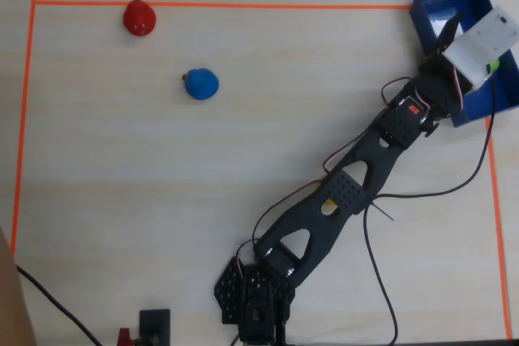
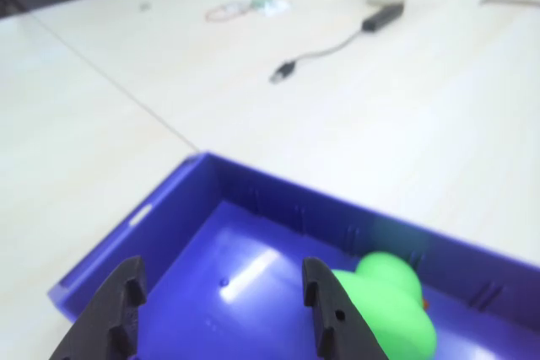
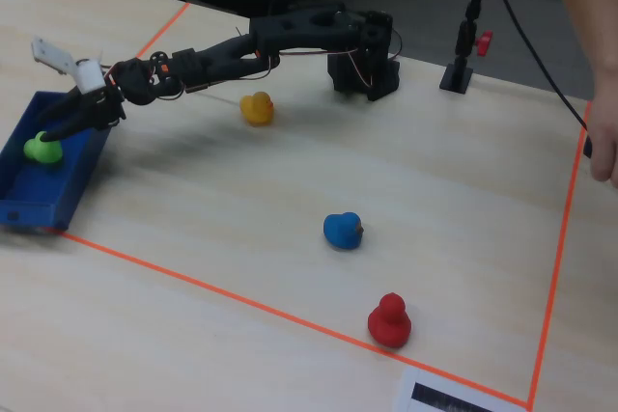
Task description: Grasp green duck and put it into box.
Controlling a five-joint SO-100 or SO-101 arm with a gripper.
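Jaws: seen closest in the wrist view, the gripper point(image 2: 221, 314) hangs over the box point(image 2: 160, 225) with its two black fingers parted wide and nothing between them.
Green duck: in the wrist view the green duck point(image 2: 390, 305) sits on the box floor, just right of the right-hand finger point(image 2: 327, 314); whether it touches that finger cannot be told.
Box interior: bare blue floor shows between the fingers, with a bright glare patch.
Beyond the box: only the wrist view shows a dark cable with a plug point(image 2: 288, 67) lying on the pale worktop point(image 2: 422, 107) past the far wall.
Fixed view: here the arm point(image 3: 241, 50) stretches left from its base, the gripper point(image 3: 60, 130) reaching into the box point(image 3: 39, 202), the green duck point(image 3: 41, 149) visible at the far end inside it.
Other toys: the fixed view shows a yellow-orange duck point(image 3: 256, 108) beside the arm; a blue duck point(image 3: 342, 231) and a red duck point(image 3: 389, 320) stand well apart from the box.
Overhead view: the box point(image 1: 454, 6) sits at the top right corner, partly covered by the wrist's white camera block point(image 1: 482, 42); the green duck is mostly hidden.
Boundary: orange tape point(image 1: 219, 6) frames the work area.
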